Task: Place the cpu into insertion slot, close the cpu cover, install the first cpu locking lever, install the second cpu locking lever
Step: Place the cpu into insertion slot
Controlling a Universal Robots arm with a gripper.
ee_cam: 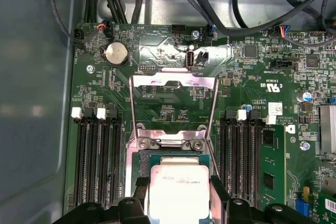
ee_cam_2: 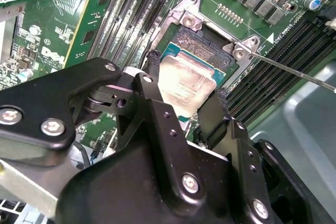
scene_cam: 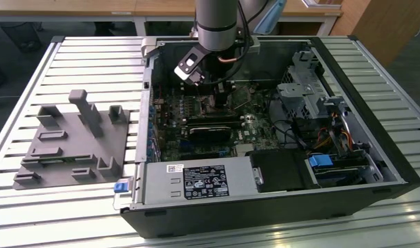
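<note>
Black fingers [ee_cam_2: 151, 74] of the gripper [ee_cam_2: 187, 76] grasp the flat square silvery-tan cpu [ee_cam_2: 184, 90] at the silver-rimmed square insertion slot [ee_cam_2: 205, 38]. The thin silvery cpu cover [ee_cam: 173, 81] is flipped open.

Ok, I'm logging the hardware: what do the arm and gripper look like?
The arm is a grey tube with a black band and black cables alongside. The gripper is matte black: jointed links, silver screws, two slim fingers.
</note>
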